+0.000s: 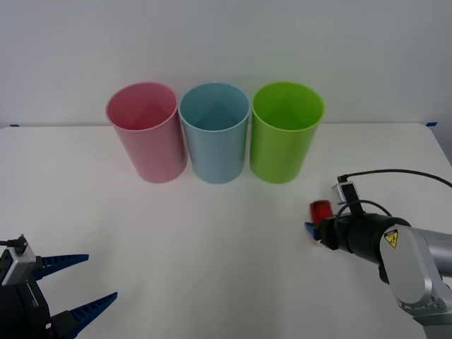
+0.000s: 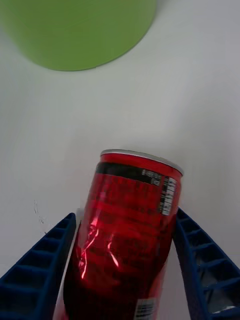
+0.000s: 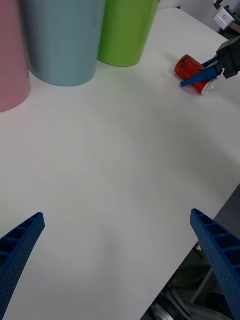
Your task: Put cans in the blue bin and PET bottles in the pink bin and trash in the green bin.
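The left gripper point(image 1: 67, 286) is parked at the near left table edge, its blue ribbed fingers spread apart and empty. On the right, the small red metal drink can point(image 2: 125, 230), lying on the white table point(image 1: 212, 240), is flanked by the right gripper point(image 1: 314, 227), fingers against its sides, apparently closing for lifting. Beyond stand the lime-green plastic bin point(image 1: 286, 131) nearest, the light-blue plastic bin point(image 1: 214, 131), judged the destination, and the pink plastic bin point(image 1: 146, 131).
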Controlling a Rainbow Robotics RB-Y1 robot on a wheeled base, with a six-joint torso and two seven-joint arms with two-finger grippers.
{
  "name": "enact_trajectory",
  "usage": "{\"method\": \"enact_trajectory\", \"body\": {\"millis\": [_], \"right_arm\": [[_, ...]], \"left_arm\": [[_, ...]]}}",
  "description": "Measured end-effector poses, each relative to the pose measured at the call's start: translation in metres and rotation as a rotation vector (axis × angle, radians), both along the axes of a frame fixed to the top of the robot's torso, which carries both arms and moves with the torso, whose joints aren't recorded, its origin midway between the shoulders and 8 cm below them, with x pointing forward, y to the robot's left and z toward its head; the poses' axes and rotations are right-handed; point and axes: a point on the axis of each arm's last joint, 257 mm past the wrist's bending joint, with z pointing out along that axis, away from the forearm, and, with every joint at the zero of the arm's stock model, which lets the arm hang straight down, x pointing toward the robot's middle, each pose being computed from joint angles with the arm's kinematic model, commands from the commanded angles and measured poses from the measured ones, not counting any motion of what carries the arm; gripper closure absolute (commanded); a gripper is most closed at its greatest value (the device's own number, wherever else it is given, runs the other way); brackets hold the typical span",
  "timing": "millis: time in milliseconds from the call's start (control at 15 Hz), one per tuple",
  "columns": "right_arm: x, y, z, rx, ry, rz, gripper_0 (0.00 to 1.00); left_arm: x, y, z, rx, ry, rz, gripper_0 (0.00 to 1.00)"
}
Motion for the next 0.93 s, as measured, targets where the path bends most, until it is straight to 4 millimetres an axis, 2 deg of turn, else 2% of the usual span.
{"method": "enact_trajectory", "body": {"millis": [267, 600, 733, 933], "right_arm": [[0.0, -0.001, -0.001, -0.028, -0.005, 0.018, 1.0], [0.0, 0.007, 0.003, -0.021, -0.018, 0.046, 1.0], [0.003, 0.013, 0.02, 0.001, -0.059, 0.074, 1.0], [0.0, 0.027, 0.063, 0.078, -0.146, 0.137, 1.0]], "left_arm": [[0.0, 0.0, 0.0, 0.0, 0.0, 0.0, 0.0], [0.0, 0.0, 0.0, 0.0, 0.0, 0.0, 0.0], [0.0, 0.0, 0.0, 0.0, 0.0, 0.0, 0.0], [0.0, 0.0, 0.0, 0.0, 0.0, 0.0, 0.0]]}}
